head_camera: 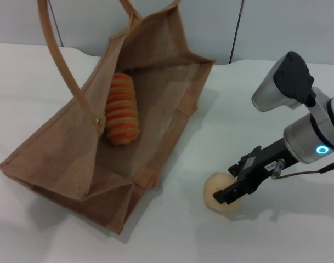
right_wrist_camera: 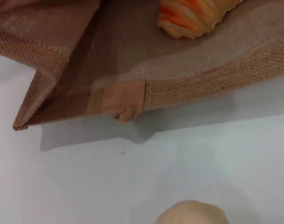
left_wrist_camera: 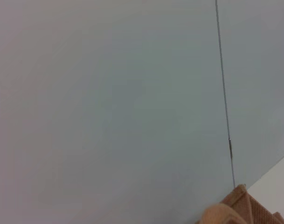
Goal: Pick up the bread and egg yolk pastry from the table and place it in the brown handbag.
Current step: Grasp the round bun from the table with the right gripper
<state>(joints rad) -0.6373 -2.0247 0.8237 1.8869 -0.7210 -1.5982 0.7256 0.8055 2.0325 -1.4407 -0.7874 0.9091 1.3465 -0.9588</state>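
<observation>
Right gripper [head_camera: 228, 193] was seen open over the egg yolk pastry [head_camera: 219, 194], which rested on the white table [head_camera: 276, 235] near its front edge, just beside the brown handbag [head_camera: 62, 164]. Inside the open handbag, the bread [head_camera: 122, 108] was lying.

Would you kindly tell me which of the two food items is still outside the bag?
The egg yolk pastry, the pale round ball on the table at the right tool; the striped bread lies inside the brown handbag.
</observation>
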